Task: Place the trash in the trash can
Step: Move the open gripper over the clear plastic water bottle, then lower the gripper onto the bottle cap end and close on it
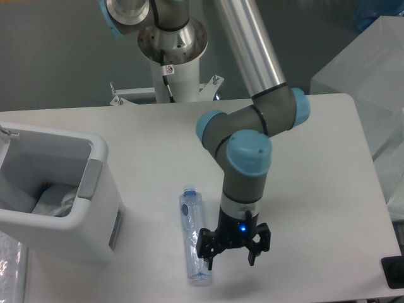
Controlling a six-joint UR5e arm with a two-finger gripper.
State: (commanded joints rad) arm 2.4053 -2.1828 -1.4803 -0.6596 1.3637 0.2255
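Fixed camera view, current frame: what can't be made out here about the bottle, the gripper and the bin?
- Clear slim plastic bottle: the open two-finger gripper stands beside it; the single view cannot show whether a finger touches it.
- Gripper height above the white table: cannot be told from this angle.
- White boxy plastic bin: left side cut off by the frame edge; its near wall hides much of the inside.
- Crumpled white wrapper in the bin: partly hidden, marks too small.
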